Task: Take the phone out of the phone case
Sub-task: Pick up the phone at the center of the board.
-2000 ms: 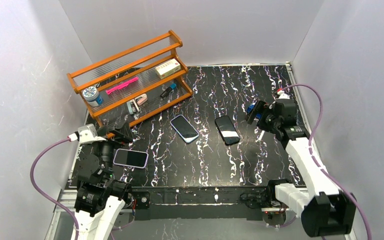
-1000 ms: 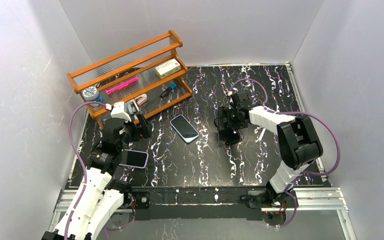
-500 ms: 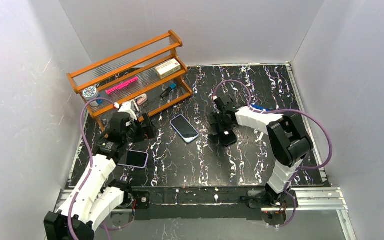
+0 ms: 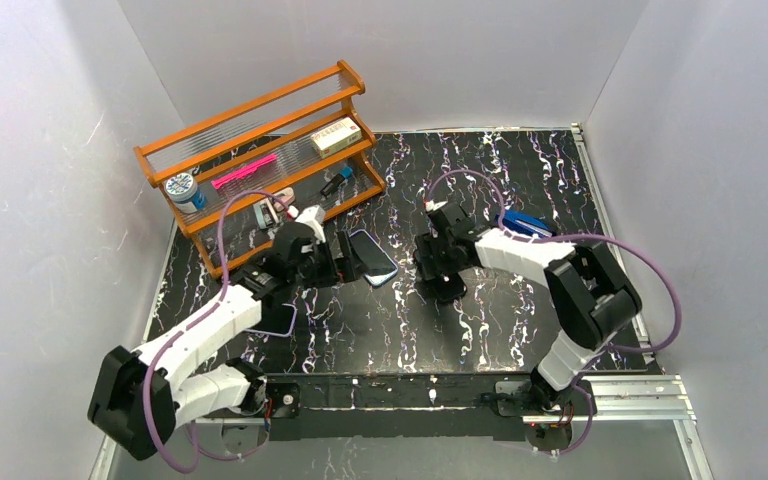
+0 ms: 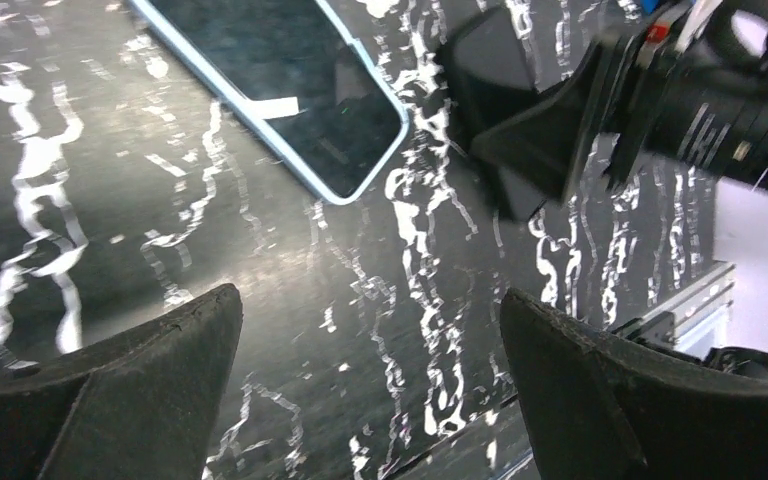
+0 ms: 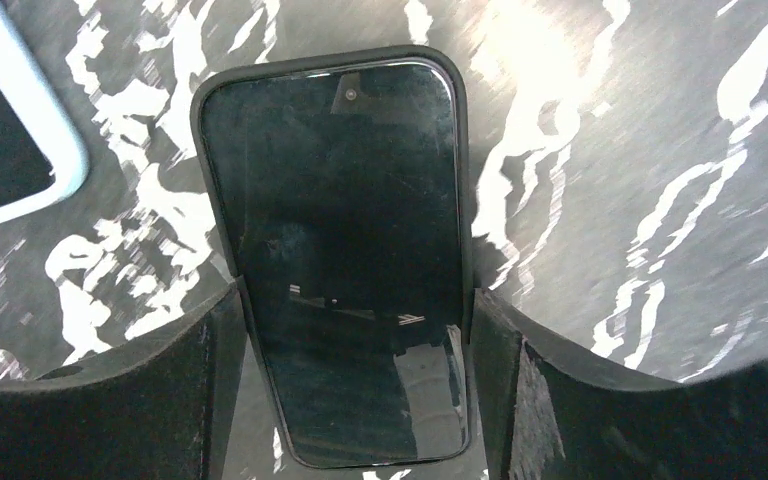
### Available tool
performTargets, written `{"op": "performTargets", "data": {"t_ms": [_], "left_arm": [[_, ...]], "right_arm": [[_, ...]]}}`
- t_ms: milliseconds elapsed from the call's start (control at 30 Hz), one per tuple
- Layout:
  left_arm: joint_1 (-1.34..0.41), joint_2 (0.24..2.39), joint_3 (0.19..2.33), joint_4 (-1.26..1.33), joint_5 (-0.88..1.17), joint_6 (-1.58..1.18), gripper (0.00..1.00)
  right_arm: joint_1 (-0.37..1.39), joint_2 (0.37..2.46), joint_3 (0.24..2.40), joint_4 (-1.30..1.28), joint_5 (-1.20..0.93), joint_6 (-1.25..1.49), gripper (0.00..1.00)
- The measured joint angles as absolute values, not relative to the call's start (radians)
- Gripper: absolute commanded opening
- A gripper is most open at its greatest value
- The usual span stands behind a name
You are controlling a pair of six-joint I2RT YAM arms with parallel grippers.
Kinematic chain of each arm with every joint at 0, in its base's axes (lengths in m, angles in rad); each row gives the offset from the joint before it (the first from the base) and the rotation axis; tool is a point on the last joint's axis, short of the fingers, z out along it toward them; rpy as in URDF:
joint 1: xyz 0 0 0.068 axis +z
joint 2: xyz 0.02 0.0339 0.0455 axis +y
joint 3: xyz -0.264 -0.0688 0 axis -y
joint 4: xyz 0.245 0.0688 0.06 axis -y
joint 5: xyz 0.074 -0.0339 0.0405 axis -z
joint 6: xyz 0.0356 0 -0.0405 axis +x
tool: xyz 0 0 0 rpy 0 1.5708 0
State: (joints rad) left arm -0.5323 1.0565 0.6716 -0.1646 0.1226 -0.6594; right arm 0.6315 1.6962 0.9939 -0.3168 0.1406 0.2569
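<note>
Robotics lab test cell: plain white walls (image 4: 50, 150) box in a black marbled table (image 4: 460, 340), metal rail (image 4: 660, 385) along its near edge, cabled robot arms (image 4: 205, 325) bolted there, orange wooden rack (image 4: 290, 150) of small odd props at back left.

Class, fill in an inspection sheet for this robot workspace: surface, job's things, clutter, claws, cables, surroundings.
Surface: black marbled table, no spills seen.
Job's things: black-cased phone gripped in right claw, in its case.
Clutter: blue-cased phone; lilac-cased phone; wooden rack holding small items; blue object beside right arm.
Claws: left claw open, near blue-cased phone; right claw grips black-cased phone.
Cables: purple cables loop from both arms.
Surroundings: plain white walls.
</note>
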Motion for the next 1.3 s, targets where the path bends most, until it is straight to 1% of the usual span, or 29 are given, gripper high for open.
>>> {"op": "performTargets", "data": {"t_ms": [67,167,333,433,533,600,967,1100,1167,1233,1300], "left_arm": [[-0.58,1.082,0.652,-0.091,0.109,-0.701,0.97],[-0.636,1.101,0.597,0.028,0.081,-0.765,0.96],[-0.67,1.142,0.549,0.175,0.058,-0.847,0.89],[-0.685,1.18,0.548,0.265,0.051,-0.89,0.88],[-0.707,1.203,0.535,0.349,0.046,-0.925,0.87],[-0.721,1.221,0.533,0.384,0.043,-0.941,0.84],[-0.756,1.339,0.542,0.498,0.041,-0.993,0.56],[-0.768,1.384,0.564,0.539,0.046,-1.012,0.39],[-0.771,1.399,0.57,0.557,0.057,-1.023,0.29],[-0.774,1.409,0.571,0.582,0.07,-1.038,0.18],[-0.775,1.412,0.571,0.607,0.081,-1.055,0.05]], "right_arm": [[0.651,1.651,0.947,-0.305,0.109,0.293,0.12],[0.684,1.564,0.869,-0.285,0.05,0.361,0.09],[0.721,1.41,0.765,-0.223,-0.005,0.441,0.09],[0.735,1.316,0.714,-0.152,-0.023,0.469,0.09],[0.749,1.262,0.693,-0.096,-0.03,0.476,0.08],[0.766,1.241,0.687,-0.061,-0.029,0.476,0.08],[0.825,1.21,0.644,0.062,-0.024,0.453,0.09],[0.837,1.217,0.644,0.089,-0.023,0.434,0.11],[0.845,1.222,0.644,0.102,-0.026,0.426,0.12],[0.847,1.225,0.644,0.112,-0.027,0.419,0.16],[0.848,1.226,0.644,0.117,-0.028,0.413,0.24]]}}
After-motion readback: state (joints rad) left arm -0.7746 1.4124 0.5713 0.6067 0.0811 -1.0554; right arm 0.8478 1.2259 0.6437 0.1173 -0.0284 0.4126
